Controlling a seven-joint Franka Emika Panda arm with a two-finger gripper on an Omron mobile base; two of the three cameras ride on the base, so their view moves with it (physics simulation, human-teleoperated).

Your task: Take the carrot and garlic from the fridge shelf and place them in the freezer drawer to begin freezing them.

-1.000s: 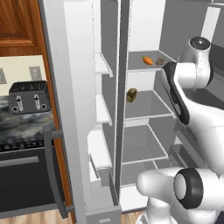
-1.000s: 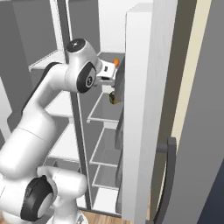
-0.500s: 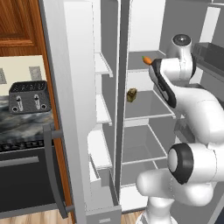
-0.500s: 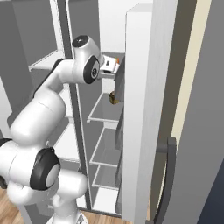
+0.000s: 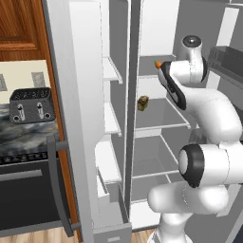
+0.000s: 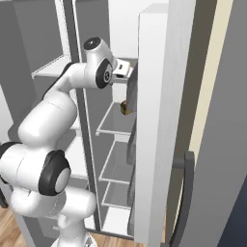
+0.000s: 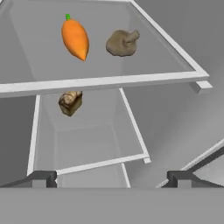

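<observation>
A white robot arm [image 5: 209, 109] rises from its base and bends into an open fridge, its wrist level with the upper fridge shelf [image 7: 131, 79]. The fingers [image 7: 111, 177] stand wide apart with nothing between them, both dark tips low in the hand view and short of the shelf's front edge.

On that shelf the carrot [image 7: 75, 38] lies with its green tuft pointing toward the back wall. The garlic [image 7: 122, 43], a dull tan-brown lump with a short stub, sits just beside it, the two close but apart. In the left base view the carrot [image 5: 158, 64] shows as a spot of orange at the edge of the arm's upper link.

One shelf below [image 7: 94, 164], a boxy tan-and-dark-brown item [image 7: 70, 103] rests near the left side; the same item [image 5: 143, 102] shows in the left base view and, partly hidden by the door, in the right base view [image 6: 124, 108].

The fridge door [image 6: 154, 125] stands open beside the arm, its door shelves [image 5: 110, 71] grey. At the foot of the fridge a pale grey freezer drawer [image 5: 111, 218] sits pulled out. A toaster [image 5: 32, 105] stands on the dark marbled surface [image 5: 26, 135] to the left.
</observation>
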